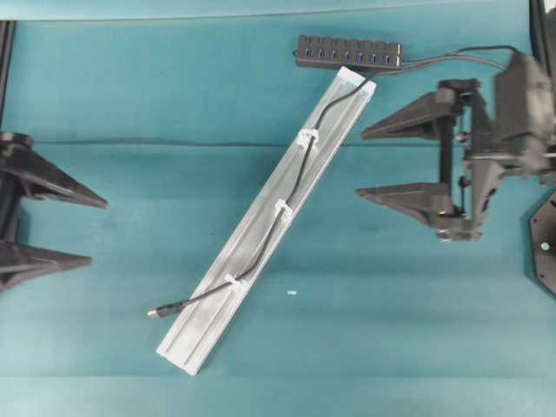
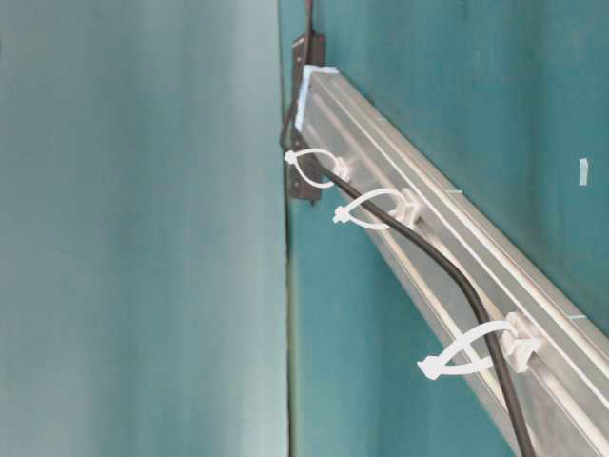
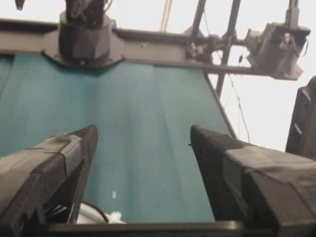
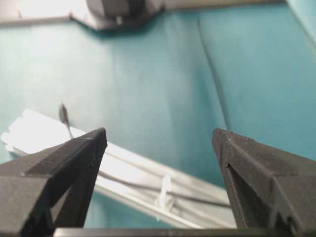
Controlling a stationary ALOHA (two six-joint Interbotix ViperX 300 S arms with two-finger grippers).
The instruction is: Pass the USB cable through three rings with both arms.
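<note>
The left gripper (image 1: pixel 97 230) stands wide open and holds nothing, its two pointed fingers well apart over bare teal worktop (image 1: pixel 391 330). Nearest ahead of it, off toward the middle, lies the plug (image 1: pixel 156 312) of the cable (image 1: pixel 291 187), resting on the worktop just beside the rail's (image 1: pixel 217 313) near end. In the left wrist view only a sliver of the rail end and a white scrap show low between the fingers (image 3: pixel 59 163); beyond them is open worktop and the other arm's base.

The right gripper (image 1: pixel 358 165) is likewise spread to its widest, with nothing between its fingers, and hangs clear of the rail, off to the rail's far side near its upper half. From its wrist view the rail (image 4: pixel 148 180) lies below and ahead of the fingers (image 4: pixel 74 158), with the cable (image 4: pixel 123 181) running along it under one white ring (image 4: pixel 165 190).

From the plug the cable climbs onto the rail and runs through the first ring (image 1: pixel 233 281), then the middle ring (image 1: pixel 283 208), then the third ring (image 1: pixel 307 137). The table-level view shows it passing inside each loop (image 2: pixel 376 208). Past the rail's far end sits the black hub (image 1: pixel 347 52), and the cable curves off the rail toward it.
</note>
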